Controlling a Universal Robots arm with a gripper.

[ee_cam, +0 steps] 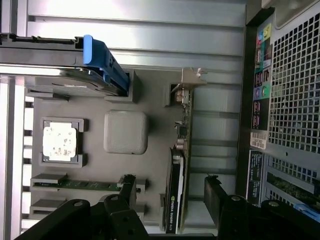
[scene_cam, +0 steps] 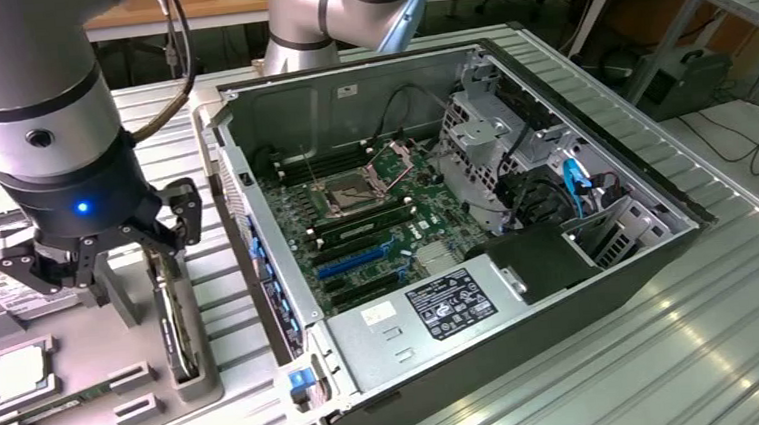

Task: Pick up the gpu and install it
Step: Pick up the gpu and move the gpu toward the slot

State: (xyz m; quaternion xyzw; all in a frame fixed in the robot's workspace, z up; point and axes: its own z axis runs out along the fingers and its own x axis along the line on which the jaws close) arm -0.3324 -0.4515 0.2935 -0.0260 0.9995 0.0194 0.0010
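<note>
In the exterior view the tool hangs with its fingers spread wide apart over a grey holder tray on the counter, at the exterior view's left, gripping nothing. The gpu stands on edge in a slot of that tray, just below the tool and just beside the open computer case, whose motherboard lies bare. A processor and a memory stick sit in the tray too. In the wrist view the gpu stands between the two fingers, which straddle it without touching; its silver bracket is at the end away from the tool. A hard drive with a blue handle sits nearby.
</note>
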